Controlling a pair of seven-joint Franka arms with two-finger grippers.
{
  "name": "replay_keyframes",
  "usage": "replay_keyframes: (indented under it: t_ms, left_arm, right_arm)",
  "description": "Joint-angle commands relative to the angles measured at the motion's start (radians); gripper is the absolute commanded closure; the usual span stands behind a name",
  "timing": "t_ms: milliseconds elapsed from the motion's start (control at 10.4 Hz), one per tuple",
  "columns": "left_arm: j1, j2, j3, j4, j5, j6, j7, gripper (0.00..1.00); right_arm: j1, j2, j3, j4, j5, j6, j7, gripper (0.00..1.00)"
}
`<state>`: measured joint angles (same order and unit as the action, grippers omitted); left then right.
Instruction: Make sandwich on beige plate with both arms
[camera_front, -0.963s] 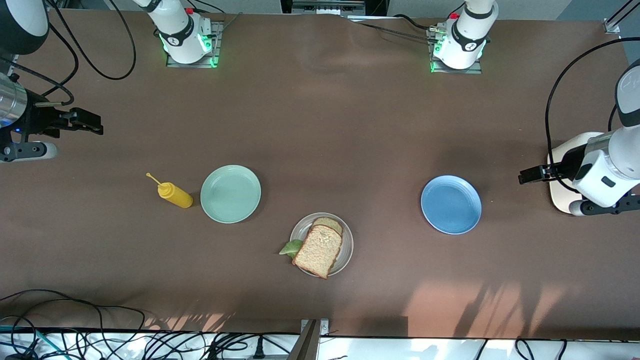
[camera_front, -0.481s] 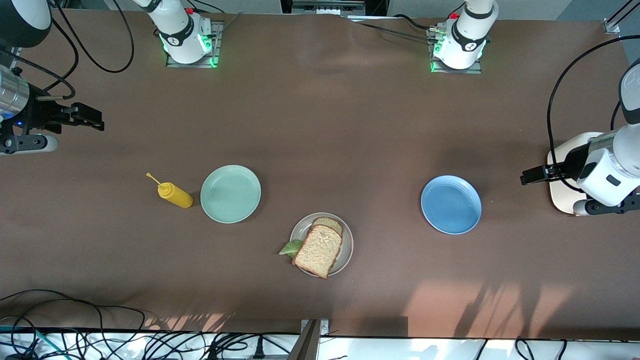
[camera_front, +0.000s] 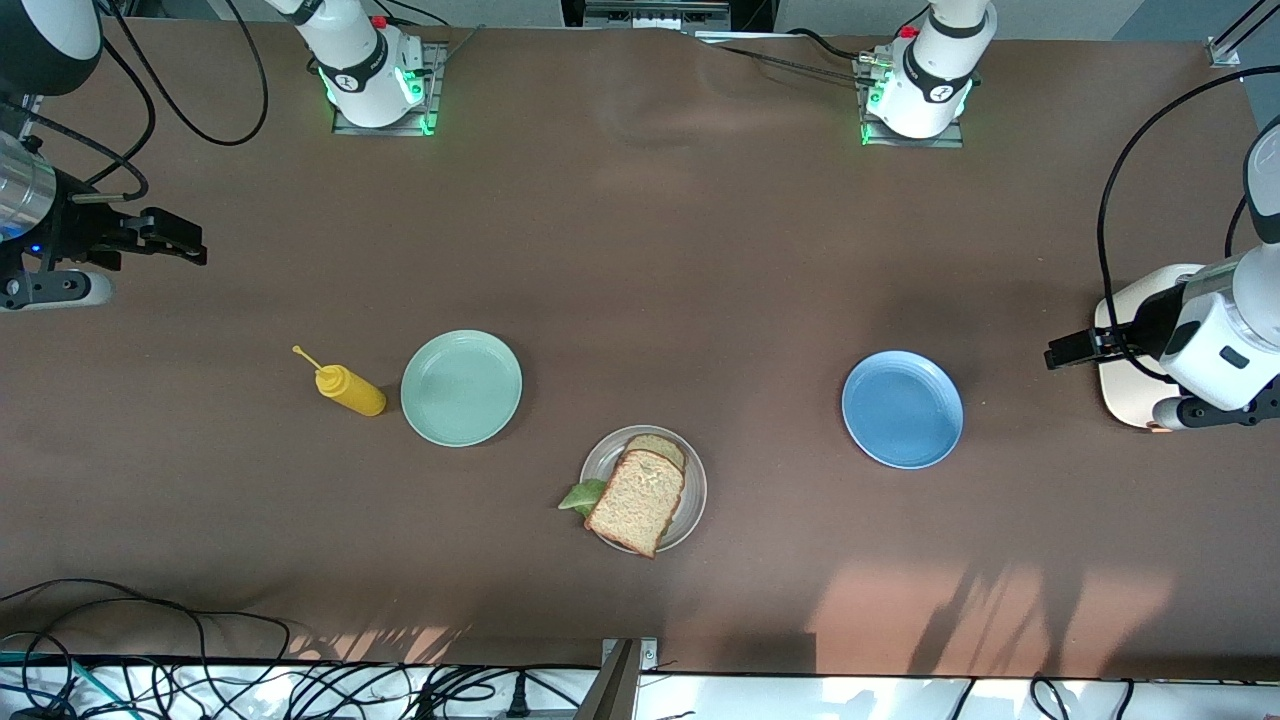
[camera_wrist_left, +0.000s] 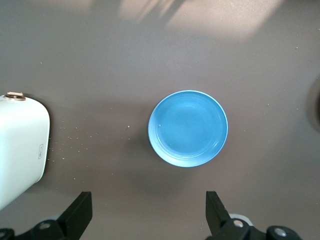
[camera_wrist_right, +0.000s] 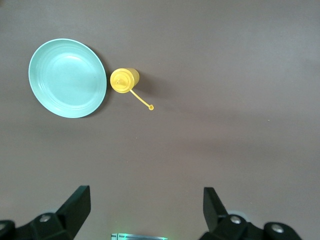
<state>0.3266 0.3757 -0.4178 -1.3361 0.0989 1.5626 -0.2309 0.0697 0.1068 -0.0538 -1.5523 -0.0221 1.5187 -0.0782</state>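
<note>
Left gripper (camera_wrist_left: 147, 215): jaws spread wide, nothing between them. It hangs over bare surface (camera_front: 640, 260) at the left arm's end, with the blue plate (camera_wrist_left: 188, 128) in its wrist view and a white box-like object (camera_wrist_left: 20, 150) beside it. In the front view the left gripper (camera_front: 1062, 352) sits just off that white object (camera_front: 1120, 385).

Right gripper (camera_wrist_right: 145, 212): jaws likewise spread, empty. It hangs over bare surface at the right arm's end; its wrist view takes in the mint-green plate (camera_wrist_right: 67, 78) and the yellow squeeze bottle (camera_wrist_right: 124, 80) just beside it. In the front view the right gripper (camera_front: 185, 245) is well apart from both.

Sandwich (camera_front: 636, 500): on the beige plate (camera_front: 695, 490), nearer the front camera than the other two plates and between them. The top slice lies askew; its lower corner overhangs the rim, the slice underneath shows at the upper edge, and the lettuce leaf (camera_front: 580, 495) pokes out past the rim toward the right arm's end. Assessment: assembly appears complete, both arms parked clear.

Risks noted:
- The overhanging top slice could slide off if the plate is bumped or lifted carelessly.
- The exposed lettuce could be dragged out by a passing finger.
- Any straightening attempt with open jaws may push the stack apart rather than square it.
- The bottle stands close to the mint-green plate and could tip if the right arm sweeps low.
</note>
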Motion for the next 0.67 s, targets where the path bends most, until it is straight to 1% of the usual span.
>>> replay_keyframes:
  t_ms: [0, 96, 193, 289, 385, 481, 578]
  left_arm:
    - [-0.090, -0.020, 0.092, -0.009, -0.027, 0.005, 0.022, 0.00]
    - [-0.197, -0.027, 0.251, -0.008, -0.106, 0.005, 0.024, 0.00]
    - [-0.236, -0.035, 0.342, -0.009, -0.213, 0.007, 0.042, 0.01]
    - [-0.279, -0.055, 0.397, -0.018, -0.247, 0.007, 0.095, 0.01]
    - [-0.326, -0.078, 0.462, -0.038, -0.248, 0.007, 0.117, 0.02]
    - [-0.337, -0.089, 0.479, -0.049, -0.252, 0.022, 0.119, 0.02]
    - [-0.336, -0.118, 0.479, -0.096, -0.251, 0.052, 0.122, 0.04]
  right_arm:
    - [-0.004, -0.029, -0.001, -0.026, 0.021, 0.009, 0.006, 0.00]
    - [-0.004, -0.029, -0.001, -0.026, 0.028, 0.009, 0.006, 0.00]
    - [-0.004, -0.029, 0.000, -0.026, 0.028, 0.009, 0.008, 0.00]
    - [-0.004, -0.029, 0.000, -0.026, 0.028, 0.009, 0.008, 0.00]
    - [-0.005, -0.029, -0.001, -0.026, 0.028, 0.009, 0.008, 0.00]
    - [-0.005, -0.029, -0.001, -0.026, 0.028, 0.011, 0.009, 0.00]
    - [-0.005, -0.029, -0.006, -0.026, 0.028, 0.014, 0.011, 0.00]
